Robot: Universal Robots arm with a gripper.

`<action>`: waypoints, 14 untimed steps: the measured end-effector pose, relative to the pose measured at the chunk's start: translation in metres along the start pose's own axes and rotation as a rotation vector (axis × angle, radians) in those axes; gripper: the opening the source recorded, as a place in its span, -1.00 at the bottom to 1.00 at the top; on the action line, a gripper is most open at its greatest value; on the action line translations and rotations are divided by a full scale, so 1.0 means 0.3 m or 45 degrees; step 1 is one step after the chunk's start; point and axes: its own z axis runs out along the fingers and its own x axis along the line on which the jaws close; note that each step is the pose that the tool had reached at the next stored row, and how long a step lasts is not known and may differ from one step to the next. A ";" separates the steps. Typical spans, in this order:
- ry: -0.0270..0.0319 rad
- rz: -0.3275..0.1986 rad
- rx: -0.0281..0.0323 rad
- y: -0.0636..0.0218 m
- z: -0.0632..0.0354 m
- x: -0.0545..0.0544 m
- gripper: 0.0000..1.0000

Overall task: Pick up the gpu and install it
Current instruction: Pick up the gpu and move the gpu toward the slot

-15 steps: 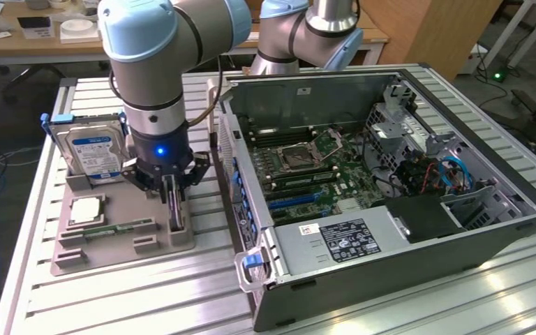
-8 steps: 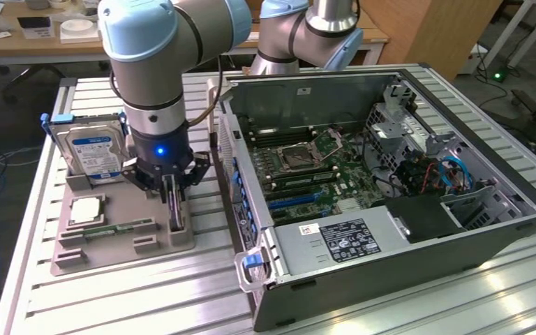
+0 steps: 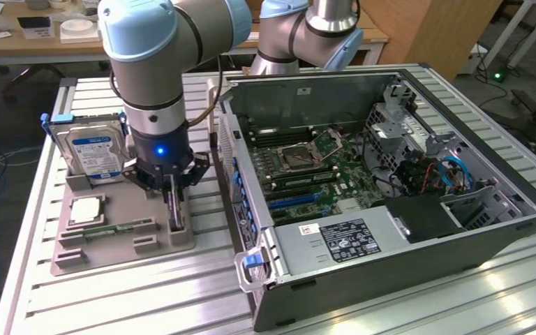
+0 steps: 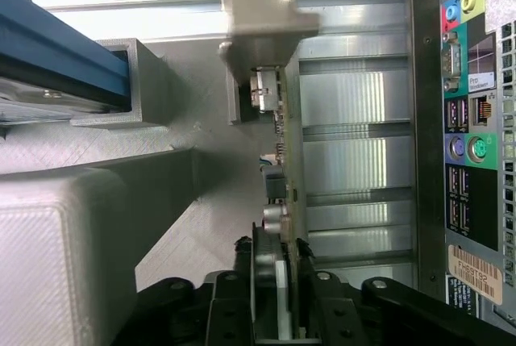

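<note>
The gpu (image 3: 174, 213) is a thin dark card standing on edge in a slot at the right end of the grey holder tray (image 3: 119, 248), next to the open computer case (image 3: 361, 237). My gripper (image 3: 172, 190) reaches straight down onto it. In the wrist view the gpu (image 4: 286, 144) appears edge-on, its far end resting in a grey bracket of the tray (image 4: 185, 217). The gripper (image 4: 272, 248) has one black finger pressed on each side of the card's near end, so it is shut on it. The card still sits in its slot.
On the tray stand a silver hard drive (image 3: 95, 150) with a blue label, a square processor chip (image 3: 86, 209) and a green memory stick (image 3: 119, 228). The case's rear port panel (image 4: 472, 120) is close beside the card. The motherboard (image 3: 315, 174) lies exposed inside the case.
</note>
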 end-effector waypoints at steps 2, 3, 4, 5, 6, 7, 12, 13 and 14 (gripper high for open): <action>0.0001 0.000 0.0000 0.000 0.000 0.000 -0.40; 0.0000 0.000 0.0000 0.000 0.000 0.000 -0.40; 0.0000 0.000 0.0000 0.000 0.000 0.000 -0.40; 0.0001 0.000 0.0000 0.000 0.000 0.000 -0.40; 0.0000 0.000 0.0000 0.000 0.000 0.000 -0.40; 0.0001 0.000 0.0000 0.000 0.000 0.000 -0.40; 0.0002 0.000 0.0000 0.000 0.000 -0.003 -0.40; 0.0001 0.000 0.0000 0.000 0.000 -0.003 -0.40; 0.0000 0.000 -0.0001 0.000 0.000 -0.005 -0.40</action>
